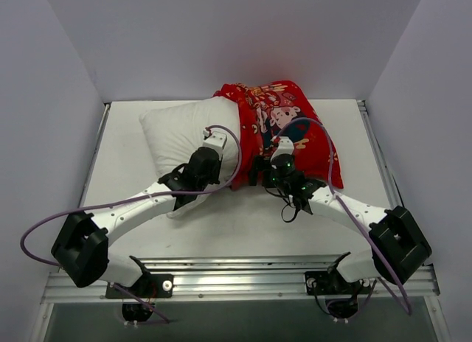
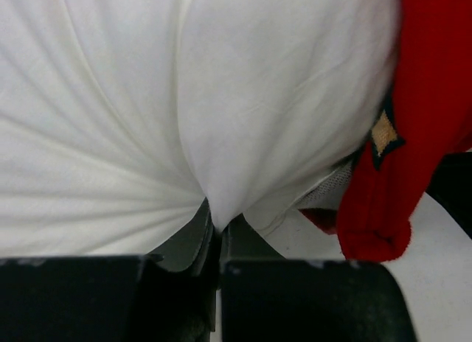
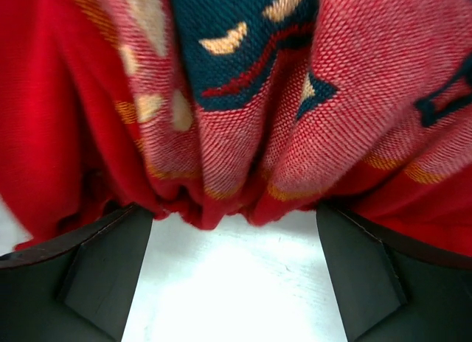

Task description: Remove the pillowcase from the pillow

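Observation:
The white pillow [image 1: 181, 132] lies across the back of the table, its left half bare. The red printed pillowcase [image 1: 284, 128] covers its right half, bunched toward the right. My left gripper [image 1: 209, 152] is shut on a pinch of the pillow's white fabric [image 2: 217, 209]; the pillowcase's red edge [image 2: 383, 209] hangs just to its right. My right gripper [image 1: 269, 163] is open at the pillowcase's near hem [image 3: 221, 202], with its fingers [image 3: 103, 276] spread on either side of the bunched red cloth and white table showing between them.
The white table [image 1: 243, 224] has a metal rail along its near edge [image 1: 243, 279]. Grey walls enclose the left, back and right. Purple cables loop from both arms over the table.

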Motion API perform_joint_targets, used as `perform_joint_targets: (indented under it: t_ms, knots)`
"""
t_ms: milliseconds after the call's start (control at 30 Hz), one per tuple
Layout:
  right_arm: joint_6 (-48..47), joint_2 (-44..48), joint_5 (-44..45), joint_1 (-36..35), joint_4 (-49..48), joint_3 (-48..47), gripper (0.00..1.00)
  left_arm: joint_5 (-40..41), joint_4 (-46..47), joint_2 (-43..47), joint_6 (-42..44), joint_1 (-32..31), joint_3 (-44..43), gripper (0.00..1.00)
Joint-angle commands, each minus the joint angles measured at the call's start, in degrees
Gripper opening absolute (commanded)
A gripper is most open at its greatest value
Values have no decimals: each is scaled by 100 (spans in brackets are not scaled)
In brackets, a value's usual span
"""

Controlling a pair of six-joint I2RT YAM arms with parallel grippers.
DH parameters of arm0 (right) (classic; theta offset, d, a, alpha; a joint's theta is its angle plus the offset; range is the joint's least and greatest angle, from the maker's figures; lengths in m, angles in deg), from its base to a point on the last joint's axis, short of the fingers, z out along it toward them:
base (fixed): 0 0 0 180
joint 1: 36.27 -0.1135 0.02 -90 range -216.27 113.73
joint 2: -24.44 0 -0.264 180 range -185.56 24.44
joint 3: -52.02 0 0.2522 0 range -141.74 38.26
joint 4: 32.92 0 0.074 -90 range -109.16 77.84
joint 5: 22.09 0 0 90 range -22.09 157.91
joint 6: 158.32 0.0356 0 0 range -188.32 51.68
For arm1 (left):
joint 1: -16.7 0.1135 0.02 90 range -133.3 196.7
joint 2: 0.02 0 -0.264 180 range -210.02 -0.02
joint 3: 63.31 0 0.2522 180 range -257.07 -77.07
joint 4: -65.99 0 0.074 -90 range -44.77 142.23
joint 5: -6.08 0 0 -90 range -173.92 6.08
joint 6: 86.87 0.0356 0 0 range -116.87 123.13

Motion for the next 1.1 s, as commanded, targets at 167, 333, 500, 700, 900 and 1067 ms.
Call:
perform_joint_targets:
  t_ms: [167,333,500,700,900,1067]
  knots:
    - [11,-492,460,36,-412,-144,65,-268,-580,575,-227,-73,-569,2]
    - [10,-387,944,457,-53,-442,0,66,-1123,944,-491,119,-761,2]
    - [177,-124,1286,1694,622,-925,0,137,-1739,1409,-737,840,-955,2]
    - [617,167,1130,3180,1108,-1751,0,-30,-2424,1981,-869,1947,-1096,2]
    - [661,175,1165,4034,1670,-2815,0,180,-3198,2192,-940,2897,-1658,2]
    - [451,483,1078,4176,1960,-3176,0,50,-3174,2333,-659,3267,-1992,2]
